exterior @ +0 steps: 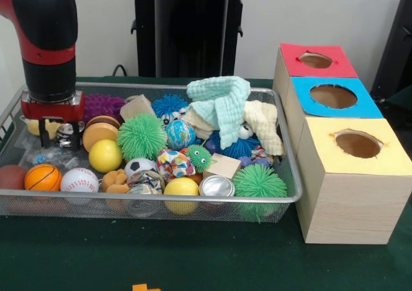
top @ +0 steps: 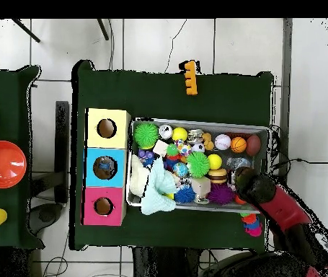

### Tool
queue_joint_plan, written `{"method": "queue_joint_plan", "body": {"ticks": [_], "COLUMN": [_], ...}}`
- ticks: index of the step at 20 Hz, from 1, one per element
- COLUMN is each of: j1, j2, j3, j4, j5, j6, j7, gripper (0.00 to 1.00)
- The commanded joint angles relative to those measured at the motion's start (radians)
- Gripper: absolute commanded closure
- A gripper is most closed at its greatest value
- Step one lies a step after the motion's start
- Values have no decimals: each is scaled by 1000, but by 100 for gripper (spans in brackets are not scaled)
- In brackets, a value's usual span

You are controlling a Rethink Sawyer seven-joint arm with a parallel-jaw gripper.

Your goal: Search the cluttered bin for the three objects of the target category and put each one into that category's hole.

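Gripper is hanging low over the left end of the silver wire-mesh bin in my front view, on the red and black arm. Its two short black fingers are pointing down fully open, and I am seeing nothing gripped there. A small shiny metallic object is sitting just beside the tips; I cannot tell whether they are touching it.

Balls are lying along the front of the bin: an orange basketball-patterned ball, a white baseball with red stitching, a small black-and-white soccer ball and two plain yellow balls. Green spiky rubber balls are sitting mid-bin and at the front right corner. A pale mint knitted cloth is piled on top at the back, with a cream cloth beside it. A round silver tin is sitting near the front.

I am seeing the three-part wooden box standing just right of the bin, with a round hole in each top: red, blue, yellow.

From overhead the arm is covering the bin's corner, and an orange toothed plastic piece is lying apart on the dark green table cloth.
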Motion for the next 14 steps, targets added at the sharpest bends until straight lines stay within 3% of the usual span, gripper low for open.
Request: {"method": "queue_joint_plan", "body": {"ticks": [1, 4, 5, 14], "j1": [19, 7, 8, 18], "j2": [40, 37, 36, 32], "j3": [34, 43, 40, 35], "j4": [-31, -17, -15, -4], "j5": [55, 40, 40, 66], "j6": [86, 47, 45, 64], "j7": [248, 232, 234, 256], "gripper": [0, 0, 100, 100]}}
